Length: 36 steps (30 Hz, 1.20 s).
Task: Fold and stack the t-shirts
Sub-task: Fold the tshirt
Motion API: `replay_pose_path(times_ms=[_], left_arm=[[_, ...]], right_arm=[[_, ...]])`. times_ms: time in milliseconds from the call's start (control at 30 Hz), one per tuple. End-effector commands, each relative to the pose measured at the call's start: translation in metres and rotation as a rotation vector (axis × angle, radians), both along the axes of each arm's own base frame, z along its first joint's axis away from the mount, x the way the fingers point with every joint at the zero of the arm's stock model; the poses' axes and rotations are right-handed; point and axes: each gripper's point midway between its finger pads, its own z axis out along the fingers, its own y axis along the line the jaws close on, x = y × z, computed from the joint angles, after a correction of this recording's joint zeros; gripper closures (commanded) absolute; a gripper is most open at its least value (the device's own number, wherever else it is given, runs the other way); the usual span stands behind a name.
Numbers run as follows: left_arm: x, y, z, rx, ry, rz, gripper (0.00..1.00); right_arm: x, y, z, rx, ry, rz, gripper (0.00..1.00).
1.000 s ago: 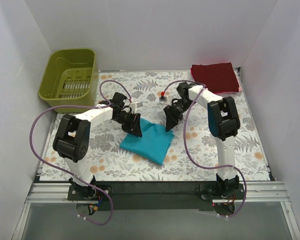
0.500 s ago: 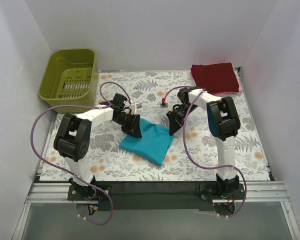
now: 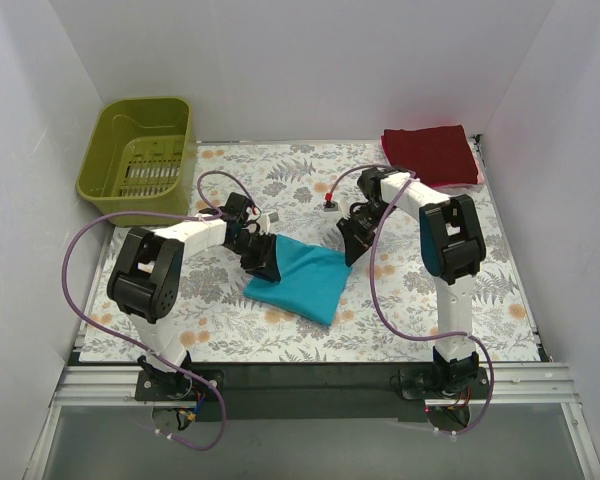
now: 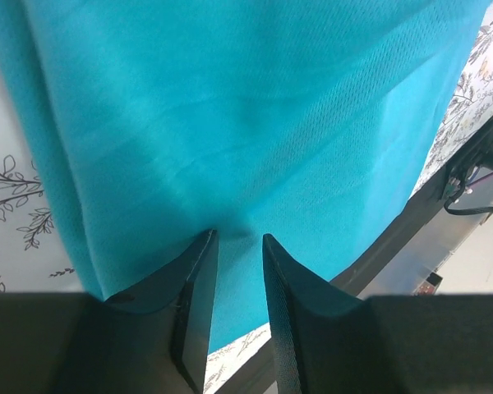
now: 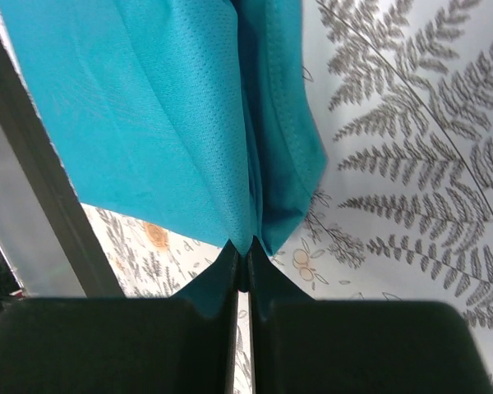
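Observation:
A teal t-shirt (image 3: pixel 302 280), folded into a rough rectangle, lies mid-table on the floral cloth. My left gripper (image 3: pixel 263 258) is over its left side. In the left wrist view the fingers (image 4: pixel 195 279) stand a little apart, with the teal t-shirt (image 4: pixel 246 107) beneath the tips of the left gripper (image 4: pixel 238 238). My right gripper (image 3: pixel 352 245) is at the shirt's far-right corner. There the right gripper (image 5: pixel 245 250) is pinched shut on an edge of the teal t-shirt (image 5: pixel 164 123). Folded dark red t-shirts (image 3: pixel 430 153) sit stacked at the back right, with a pink t-shirt (image 3: pixel 477 176) showing under them.
An olive-green basket (image 3: pixel 140 155) stands at the back left. A small object with a red top (image 3: pixel 328 200) rests on the table behind the teal shirt. White walls close in on three sides. The table's black front rail (image 3: pixel 300 375) runs between the arm bases.
My right gripper has shut on the teal shirt's right corner. The left jaws have narrowed over the shirt's left side. The shirt has shifted slightly to the right.

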Motion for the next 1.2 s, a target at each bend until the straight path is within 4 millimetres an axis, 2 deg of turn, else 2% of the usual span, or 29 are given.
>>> replay_pose_path(times_ms=[0, 67, 167, 233, 333, 400, 467, 533, 600, 633, 767, 800, 833, 1000, 1167], left_arm=[[0.001, 0.001, 0.011, -0.006, -0.016, 0.034, 0.73], [0.001, 0.001, 0.01, -0.008, -0.007, 0.04, 0.73], [0.001, -0.001, 0.012, -0.017, -0.007, 0.043, 0.73], [0.003, -0.007, 0.021, -0.056, -0.015, 0.033, 0.73], [0.012, -0.015, 0.047, -0.133, -0.077, 0.026, 0.71], [0.027, -0.015, 0.07, -0.173, -0.175, 0.041, 0.68], [0.045, -0.013, 0.085, -0.191, -0.237, 0.069, 0.66], [0.061, -0.012, 0.095, -0.198, -0.272, 0.079, 0.64], [0.072, -0.01, 0.094, -0.195, -0.275, 0.083, 0.64], [0.08, -0.013, 0.101, -0.211, -0.303, 0.069, 0.64], [0.087, -0.025, 0.1, -0.271, -0.282, 0.036, 0.65], [0.088, -0.027, 0.097, -0.282, -0.26, 0.041, 0.65], [0.091, -0.028, 0.086, -0.275, -0.239, 0.052, 0.65], [0.117, -0.026, 0.068, -0.219, -0.302, 0.077, 0.58], [0.137, -0.023, 0.052, -0.166, -0.312, 0.105, 0.56]], right_arm=[[0.008, -0.019, -0.005, -0.096, -0.02, -0.006, 0.99], [0.012, -0.02, -0.011, -0.114, -0.013, -0.012, 0.99], [0.025, -0.012, -0.009, -0.114, -0.033, -0.024, 0.99], [0.036, -0.012, -0.013, -0.135, -0.066, -0.018, 0.99], [0.052, -0.019, -0.021, -0.189, -0.112, -0.009, 0.99], [0.059, -0.022, -0.021, -0.2, -0.149, 0.008, 0.99], [0.066, -0.019, -0.011, -0.183, -0.186, 0.015, 0.99], [0.067, -0.017, -0.004, -0.159, -0.204, 0.027, 0.99], [0.068, -0.016, 0.005, -0.143, -0.229, 0.034, 0.99], [0.067, -0.016, 0.007, -0.138, -0.229, 0.038, 0.99], [0.063, -0.018, 0.017, -0.123, -0.258, 0.064, 0.99], [0.06, -0.02, 0.014, -0.131, -0.251, 0.068, 0.99], [0.061, -0.02, 0.014, -0.134, -0.253, 0.069, 0.99], [0.062, -0.018, 0.009, -0.128, -0.236, 0.067, 0.99], [0.063, -0.014, 0.008, -0.115, -0.225, 0.06, 0.99]])
